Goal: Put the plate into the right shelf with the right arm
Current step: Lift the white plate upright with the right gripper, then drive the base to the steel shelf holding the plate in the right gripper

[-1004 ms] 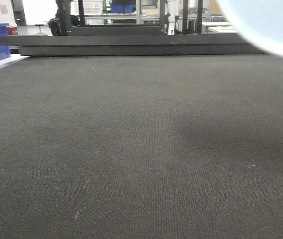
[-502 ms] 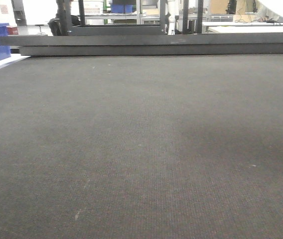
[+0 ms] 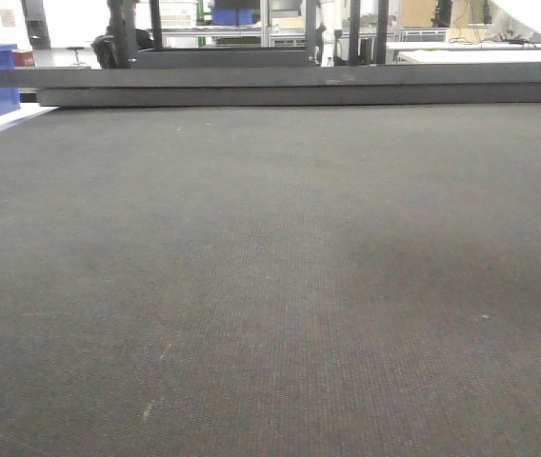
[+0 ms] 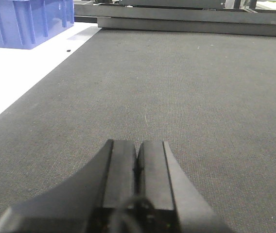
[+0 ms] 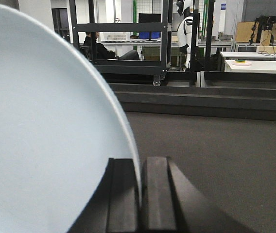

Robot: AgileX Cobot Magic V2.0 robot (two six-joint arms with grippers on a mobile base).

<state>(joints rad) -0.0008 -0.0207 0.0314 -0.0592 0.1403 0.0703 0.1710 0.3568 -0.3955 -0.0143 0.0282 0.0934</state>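
A: Where is the plate [image 5: 45, 136] now?

B: It is in the right pincer [image 5: 140, 167], which is closed on its rim. In the right wrist view the plate stands on edge and fills the side from 7 to 11 o'clock. The pinched part of the rim is at 6 o'clock. It seems to be held above the dark tabletop [image 3: 270, 286], and the front view shows only a white sliver of it at 1 o'clock.

A: And the left pincer [image 4: 137, 151]?

B: It is closed tight with nothing held, low over the tabletop. The blue bin [image 4: 26, 22] is well apart from it, at 11 o'clock.

A: What could go wrong from here?

B: The hold is only a thin bite on a glossy rim, and the plate is wider than the pincer. A quick swing could probably make it turn or slip out. Also, the right shelf cannot be identified in these views. The free edge sticks far out, so it may knock the shelf on entry if the arm is not slow and level
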